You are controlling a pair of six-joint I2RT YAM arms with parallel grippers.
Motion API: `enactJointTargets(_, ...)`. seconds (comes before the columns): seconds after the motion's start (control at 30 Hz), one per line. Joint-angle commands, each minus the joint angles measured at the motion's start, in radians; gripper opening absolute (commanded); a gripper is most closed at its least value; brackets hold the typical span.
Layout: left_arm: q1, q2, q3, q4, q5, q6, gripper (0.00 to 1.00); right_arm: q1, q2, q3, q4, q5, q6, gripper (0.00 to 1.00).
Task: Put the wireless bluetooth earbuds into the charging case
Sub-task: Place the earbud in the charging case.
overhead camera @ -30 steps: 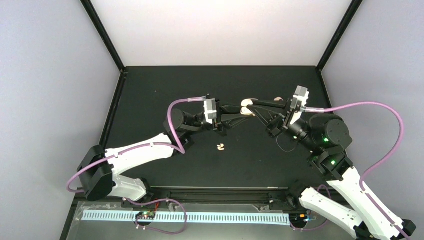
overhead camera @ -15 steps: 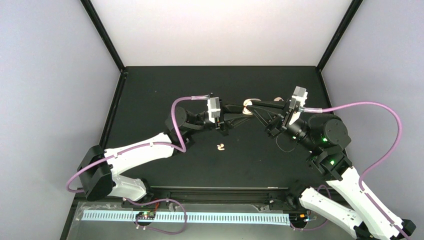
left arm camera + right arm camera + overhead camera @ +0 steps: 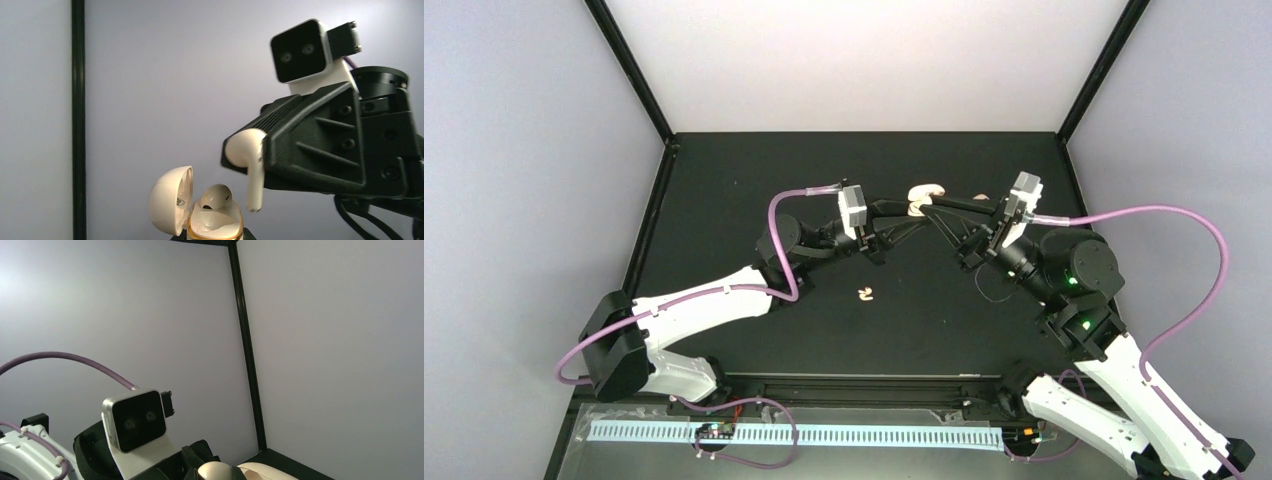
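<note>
Cream comma-shaped plastic earbud (image 3: 243, 148), stem pointing down, pinched in closed right fingers (image 3: 310, 155), just above-right of open cream clamshell charging case (image 3: 171, 201) clamped by left fingers (image 3: 892, 218).

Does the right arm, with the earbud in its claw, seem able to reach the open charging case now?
Probably yes. The lid stands swung open to the side, the right claw holds its earbud just above and beside the charging case, and nothing lies between them.
</note>
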Motion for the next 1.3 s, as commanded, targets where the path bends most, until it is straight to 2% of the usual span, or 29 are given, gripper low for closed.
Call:
enactJointTargets(0.0,-0.011,-0.002,0.047,0.006,-0.111,0.012,0.02,0.002,-0.011,-0.003,0.073,0.058,-0.008,0.09)
enactJointTargets(0.7,-0.076,0.028,0.097,-0.037,-0.339,0.199,0.02,0.002,0.006,0.002,0.114,0.159,-0.028,0.09)
enactJointTargets(1.27,-0.106,0.071,0.168,-0.115,-0.379,0.274,0.01,0.003,0.024,0.008,0.114,0.189,-0.053,0.09)
